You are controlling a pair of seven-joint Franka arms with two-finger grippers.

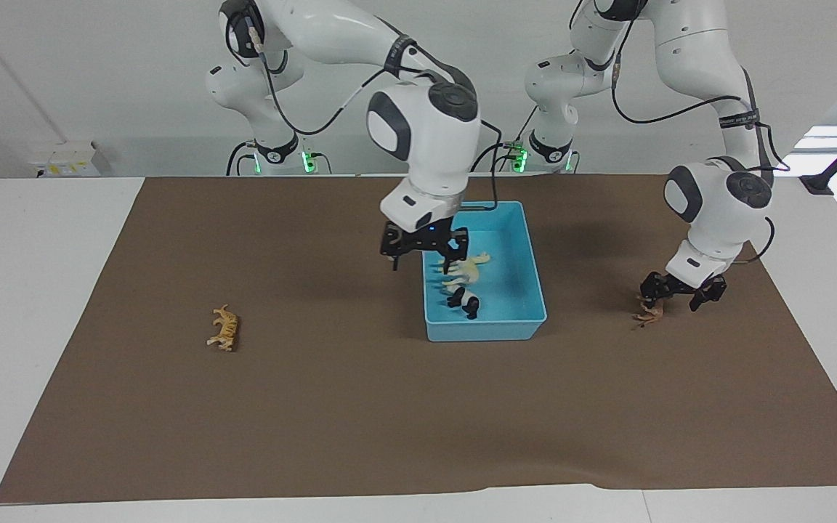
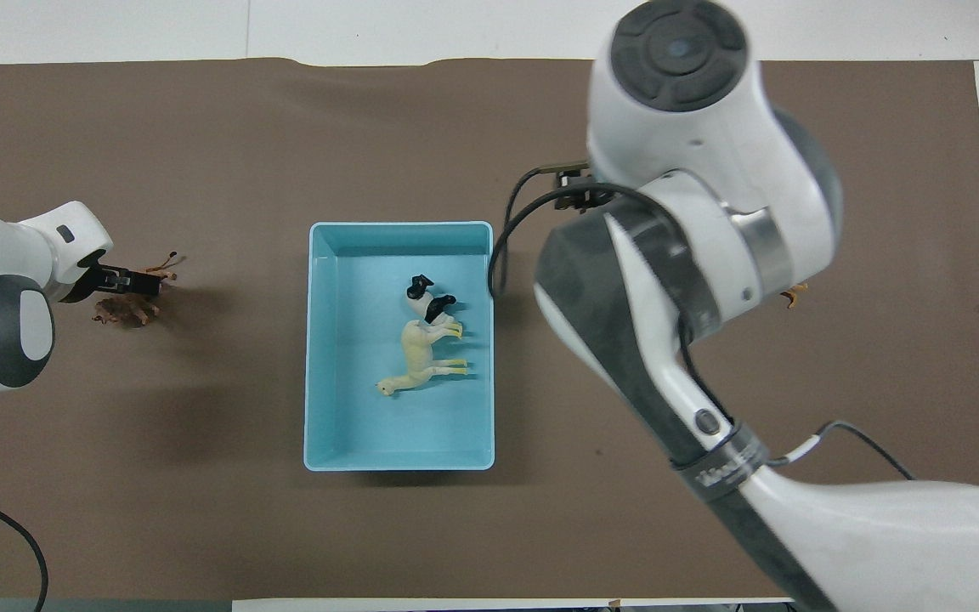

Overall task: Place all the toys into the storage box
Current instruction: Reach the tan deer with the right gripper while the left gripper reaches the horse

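The light blue storage box point(image 1: 535, 290) point(image 2: 313, 340) holds the cream long-necked animal point(image 1: 471, 269) point(image 2: 420, 361), lying on its side, and the panda point(image 1: 464, 298) point(image 2: 426, 302). My right gripper point(image 1: 423, 254) is open and empty, raised over the mat beside the box toward the right arm's end. The orange tiger point(image 1: 224, 328) lies on the mat toward the right arm's end; the overhead view shows only a tip of it point(image 2: 793, 295) past the arm. My left gripper point(image 1: 682, 290) point(image 2: 128, 281) is open, low over the brown animal point(image 1: 651, 311) point(image 2: 126, 309).
A brown mat point(image 1: 360, 421) covers the white table point(image 1: 26, 290). The right arm's bulk point(image 2: 693, 212) hides part of the mat in the overhead view. Nothing else stands on the mat.
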